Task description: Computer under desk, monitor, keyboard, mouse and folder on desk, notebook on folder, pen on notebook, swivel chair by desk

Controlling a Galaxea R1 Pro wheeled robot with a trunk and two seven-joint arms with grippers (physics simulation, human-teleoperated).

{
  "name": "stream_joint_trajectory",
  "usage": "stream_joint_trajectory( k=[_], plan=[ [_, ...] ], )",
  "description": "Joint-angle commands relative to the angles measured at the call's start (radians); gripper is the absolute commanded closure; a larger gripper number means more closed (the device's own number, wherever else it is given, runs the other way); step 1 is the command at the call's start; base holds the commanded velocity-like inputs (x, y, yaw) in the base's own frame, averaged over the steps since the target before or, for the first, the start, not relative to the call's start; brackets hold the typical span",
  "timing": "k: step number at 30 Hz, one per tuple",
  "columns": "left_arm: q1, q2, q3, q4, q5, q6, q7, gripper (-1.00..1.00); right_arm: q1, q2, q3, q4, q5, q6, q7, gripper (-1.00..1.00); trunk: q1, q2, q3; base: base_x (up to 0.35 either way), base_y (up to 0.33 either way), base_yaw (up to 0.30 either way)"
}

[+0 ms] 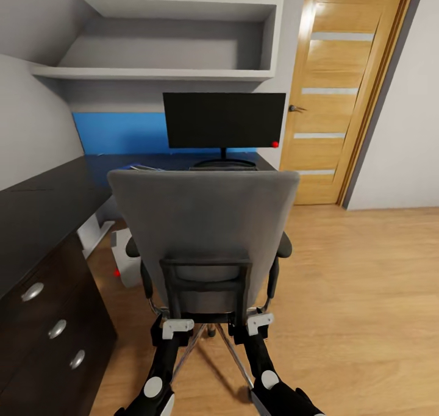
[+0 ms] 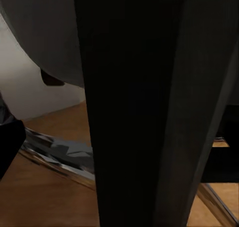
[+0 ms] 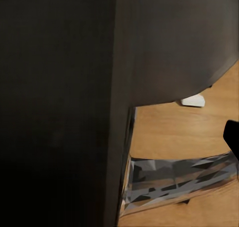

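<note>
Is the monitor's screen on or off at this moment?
Off, apparently: the monitor standing on the desk shows a uniformly black screen, with just a small red dot at its lower right corner.

Monitor on black desk

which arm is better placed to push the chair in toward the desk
Neither clearly: the left gripper and right gripper sit evenly at the chair back's black frame, so probably both together toward the desk.

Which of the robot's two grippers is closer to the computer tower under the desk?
Left. The left gripper is at the chair's back frame on the side toward the computer; the right gripper is on the far side.
</note>
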Motion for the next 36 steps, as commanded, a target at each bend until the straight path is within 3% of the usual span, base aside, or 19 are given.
stream_joint_trajectory(
  k=[1, 21, 36],
  plan=[
    [-0.001, 0.001, -0.005, 0.000, -0.004, -0.002, 0.008, -1.00, -0.002, 0.000, 0.010, 0.000, -0.006, -0.004, -0.006, -1.00, 0.000, 0.000, -0.001, 0.322, 0.000, 0.002],
    [-0.001, 0.001, -0.006, 0.000, -0.004, -0.002, 0.008, -1.00, -0.002, -0.002, 0.008, 0.000, -0.006, -0.002, -0.005, -1.00, 0.000, 0.000, -0.001, 0.317, -0.014, 0.000],
    [-0.001, -0.001, -0.007, 0.000, -0.004, -0.003, 0.008, -1.00, -0.002, -0.002, 0.008, 0.002, -0.006, -0.002, -0.004, -1.00, 0.000, 0.000, -0.001, 0.100, -0.007, 0.000]
  ],
)
